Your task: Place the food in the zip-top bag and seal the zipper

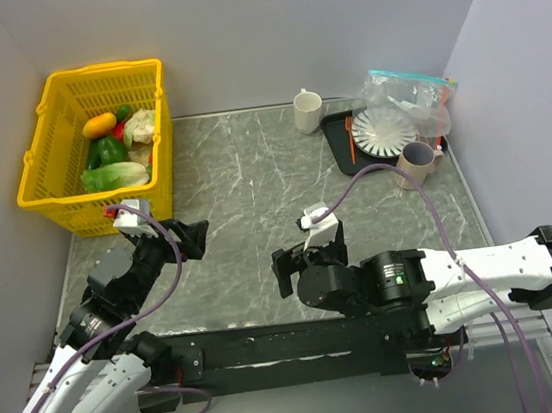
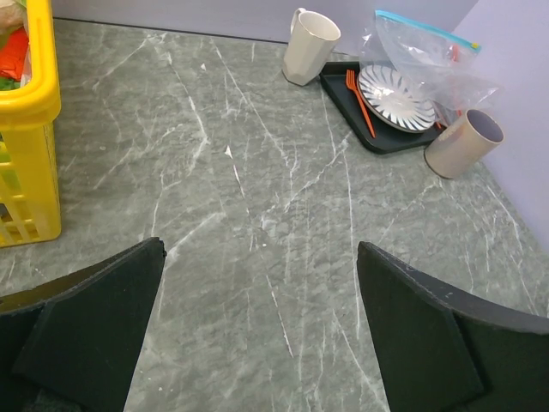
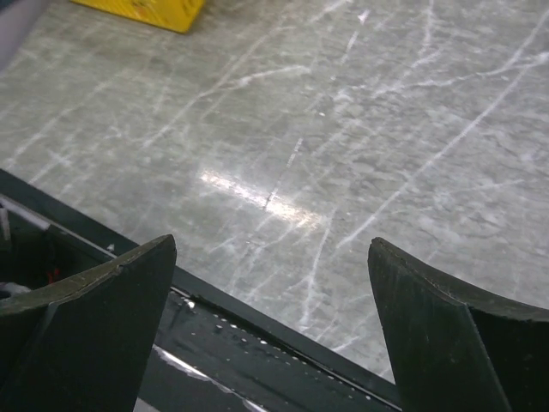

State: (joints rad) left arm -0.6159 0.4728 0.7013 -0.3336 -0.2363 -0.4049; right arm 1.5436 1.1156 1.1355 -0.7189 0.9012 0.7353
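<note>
Lab test booth: bare partition walls [image 1: 284,24], marble-look tabletop [image 1: 243,180], mounting rail [image 1: 293,345].

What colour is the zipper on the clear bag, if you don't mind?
The zipper is teal-blue, clearest in the left wrist view.

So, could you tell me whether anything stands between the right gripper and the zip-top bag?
Yes. The zip-top bag lies in the far right corner behind a black tray carrying a striped plate, with a beige mug at the tray's near edge. The right gripper, fingers open, would probably have to reach over those.
</note>
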